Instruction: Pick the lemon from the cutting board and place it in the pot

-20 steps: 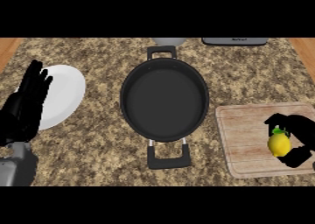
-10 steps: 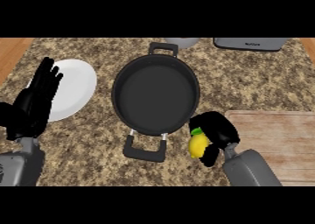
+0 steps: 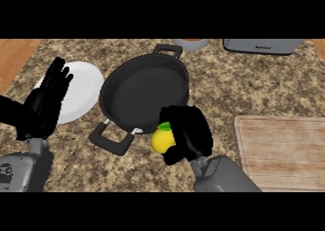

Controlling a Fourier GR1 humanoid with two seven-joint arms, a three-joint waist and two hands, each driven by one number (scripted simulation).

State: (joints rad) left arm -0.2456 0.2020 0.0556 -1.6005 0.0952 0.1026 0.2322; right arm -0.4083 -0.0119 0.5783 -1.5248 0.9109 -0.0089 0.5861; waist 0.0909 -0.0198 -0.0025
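we log right hand (image 3: pixel 186 133) curled round lemon (image 3: pixel 162 140), fruit on its left flank, clear of board (image 3: pixel 285 149) off to its right | pot (image 3: pixel 144 92) rim just ahead of it, so we judge release over the pot comes next | left hand (image 3: pixel 45 106) open, resting at plate (image 3: pixel 82 90) edge
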